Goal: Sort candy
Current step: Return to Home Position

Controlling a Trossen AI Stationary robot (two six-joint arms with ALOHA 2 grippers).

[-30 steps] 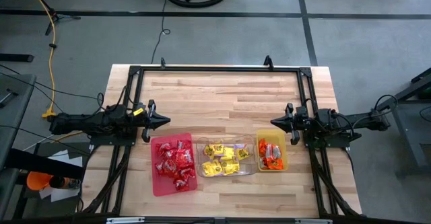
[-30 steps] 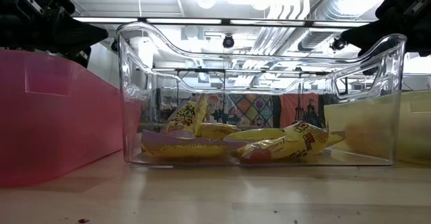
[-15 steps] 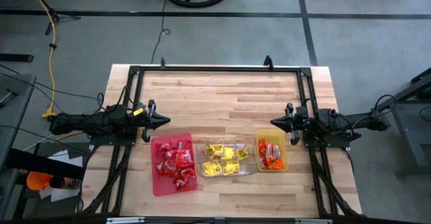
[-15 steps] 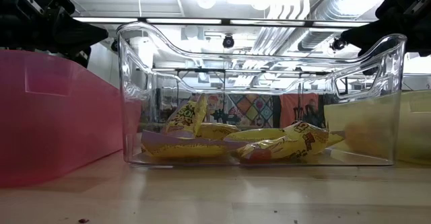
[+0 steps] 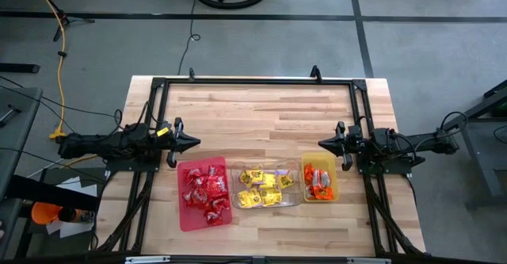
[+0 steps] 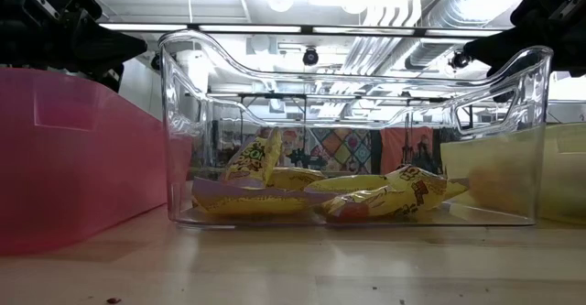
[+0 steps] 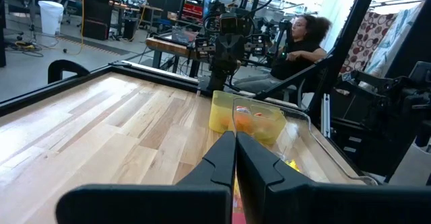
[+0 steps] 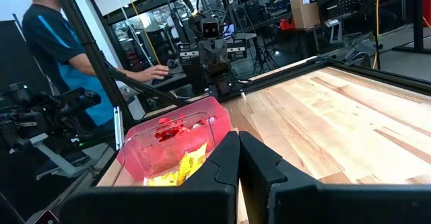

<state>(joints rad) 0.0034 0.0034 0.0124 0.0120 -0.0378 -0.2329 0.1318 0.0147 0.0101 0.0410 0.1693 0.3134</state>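
Tabletop holds candy (left pincer, right pincer closed).

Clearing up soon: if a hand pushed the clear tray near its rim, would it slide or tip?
Probably slides: the clear tray sits flat on the smooth wooden table, wider than tall. Likely light, holding only a few yellow candy packets. Its glossy walls may be slippery to pinch.

Candy — red, yellow, orange clusters
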